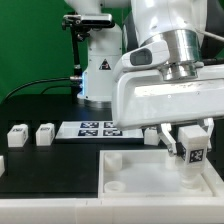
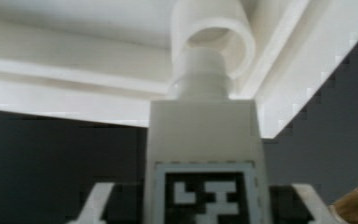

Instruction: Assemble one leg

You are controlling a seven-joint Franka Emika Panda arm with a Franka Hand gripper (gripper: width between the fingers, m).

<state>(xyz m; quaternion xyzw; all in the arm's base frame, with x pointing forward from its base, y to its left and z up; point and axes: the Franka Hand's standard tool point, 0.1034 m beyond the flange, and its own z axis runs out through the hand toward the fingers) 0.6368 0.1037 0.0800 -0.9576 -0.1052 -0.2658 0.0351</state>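
In the exterior view, at the lower right of the frame, the fingers [image 1: 176, 141] are closed on the leg [image 1: 193, 156]. The leg stands upright over the white panel [image 1: 135, 172], its tag facing the camera. The marker board [image 1: 97, 128] lies on the dark worktop [image 1: 50, 165].

In the wrist view, the leg [image 2: 208, 120] fills the centre between the fingers [image 2: 99, 207]. Its far end meets a rounded hole [image 2: 211, 42] in the panel.

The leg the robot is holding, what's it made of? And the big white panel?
The leg looks like hard white plastic: smooth, matte, with a printed black-and-white tag. The panel looks like the same smooth white plastic, slightly shiny where light hits; painted wood can't be ruled out.
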